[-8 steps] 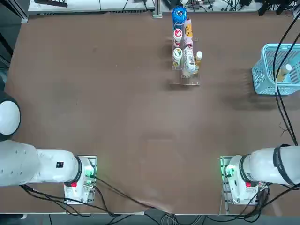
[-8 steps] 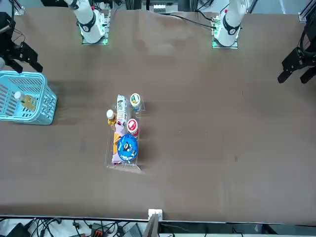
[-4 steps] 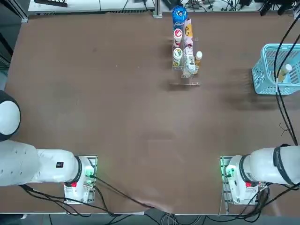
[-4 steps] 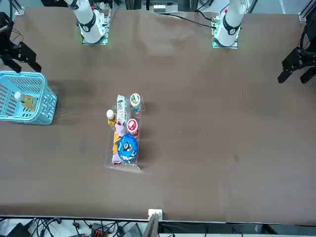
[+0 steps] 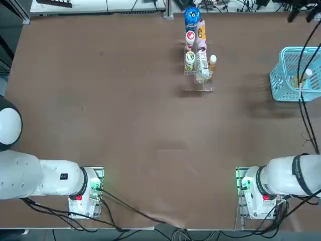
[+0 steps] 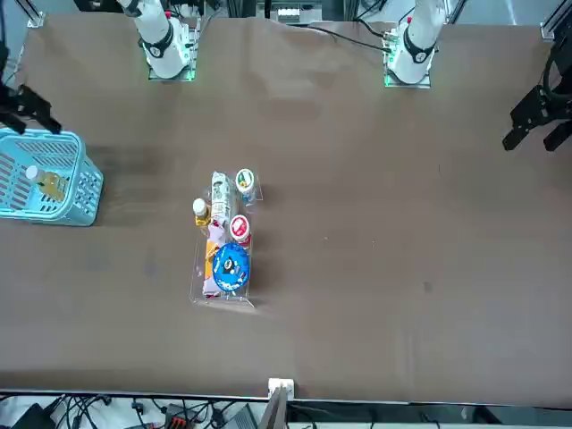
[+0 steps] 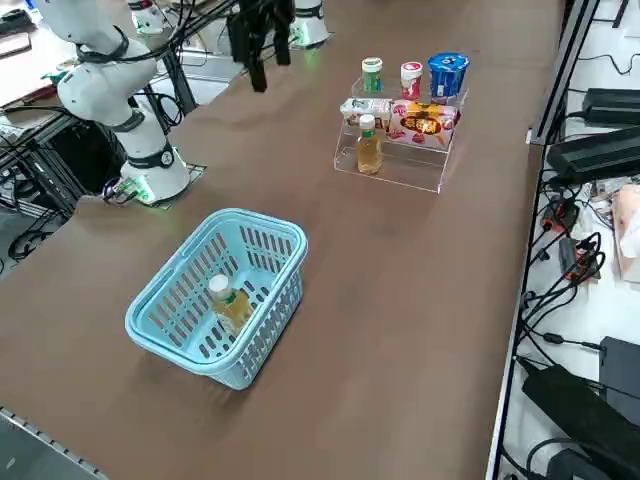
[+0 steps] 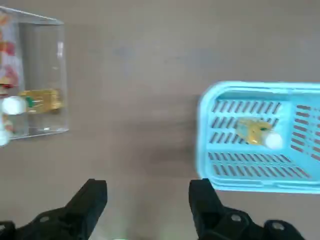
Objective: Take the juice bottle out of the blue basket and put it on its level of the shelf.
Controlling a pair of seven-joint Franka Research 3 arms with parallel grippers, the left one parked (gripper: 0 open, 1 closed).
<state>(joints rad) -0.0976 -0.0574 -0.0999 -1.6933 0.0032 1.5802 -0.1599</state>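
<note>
Right gripper (image 8: 148, 183): jaws spread, empty | juice bottle (image 7: 233, 310) tilted in blue basket (image 7: 276, 322): straddle its body, lift clear, carry toward top view's 9 o'clock, upright onto shelf (image 7: 415, 168)

The blue basket (image 7: 290, 240) looks like shiny, smooth plastic, with slots all through its walls. Next to it, the table (image 7: 400, 300) looks smooth and brown, with a soft, dull shine. Well apart from the basket, I see the shelf (image 7: 405, 172), made of clear, shiny, see-through plastic. Inside the basket, the juice bottle (image 7: 231, 308) looks clear and glossy, and its white cap (image 7: 219, 286) looks like smooth plastic. My right gripper (image 8: 148, 187) has dark, matt fingers.
</note>
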